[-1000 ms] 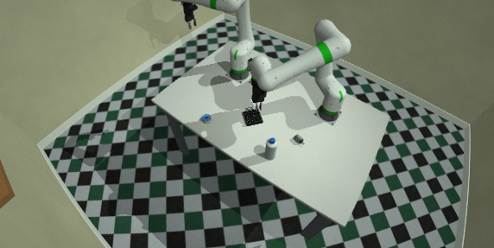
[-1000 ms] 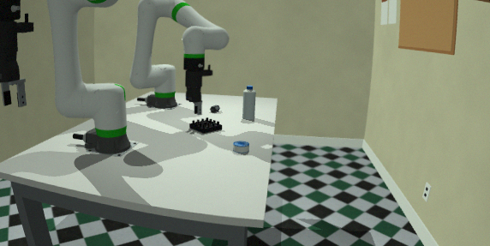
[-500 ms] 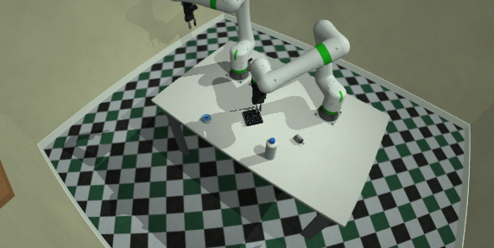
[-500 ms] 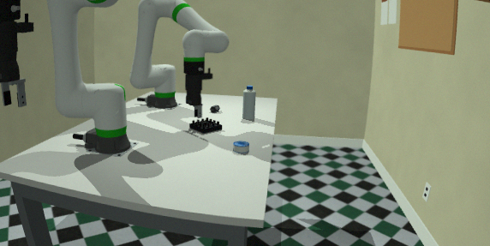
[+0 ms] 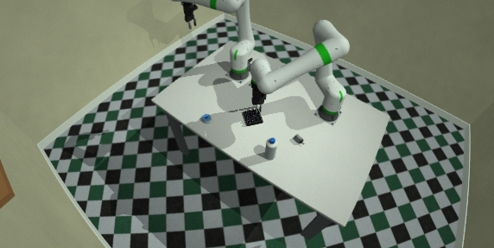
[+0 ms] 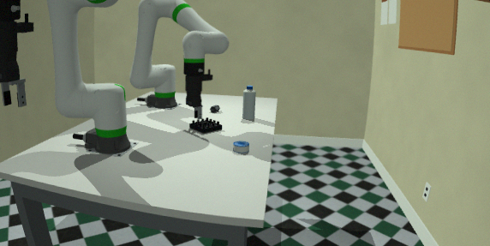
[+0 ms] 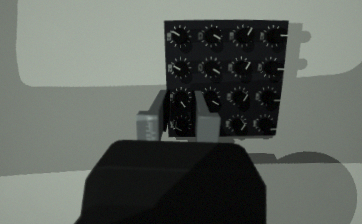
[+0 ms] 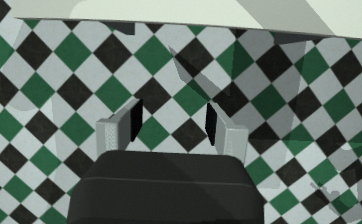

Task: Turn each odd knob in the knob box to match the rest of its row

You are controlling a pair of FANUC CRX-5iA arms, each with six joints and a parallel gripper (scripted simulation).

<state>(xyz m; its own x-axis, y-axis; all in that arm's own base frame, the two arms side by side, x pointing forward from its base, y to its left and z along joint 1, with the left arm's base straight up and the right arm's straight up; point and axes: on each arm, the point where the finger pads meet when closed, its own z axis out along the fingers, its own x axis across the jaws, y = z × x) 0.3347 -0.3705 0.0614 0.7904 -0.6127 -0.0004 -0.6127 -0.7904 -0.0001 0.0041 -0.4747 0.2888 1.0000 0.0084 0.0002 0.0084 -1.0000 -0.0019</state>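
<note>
On the pale, smooth table (image 5: 311, 164) (image 6: 193, 184) (image 7: 82, 50) (image 8: 147, 7), the black box (image 5: 252, 117) (image 6: 206, 126) (image 7: 224, 52) lies flat, skewed to the edges. It is nearly square, with no clear long axis. In the left wrist view, its leftmost column has two knobs pointing up-left and a third down-right; the next column's top three point down-right, the third column's top three up-right, and the last column points right.

Left to right in the top view, the right claw (image 5: 192, 26) (image 6: 14, 94) (image 8: 174, 114) hangs off the table, wide open and holding nothing. Next come a round, blue-topped tin (image 5: 206, 118) (image 6: 241, 147), then the box. The left claw (image 5: 257, 108) (image 6: 198, 116) (image 7: 180, 103), metal-fingered, points down over the box's edge, partly open; it seems to grip no knob, though contact is hard to judge. Further right are an upright, glossy cylindrical bottle (image 5: 270, 149) (image 6: 249, 105) with a blue cap and a small dark grey object (image 5: 298, 139) (image 6: 215, 109).
</note>
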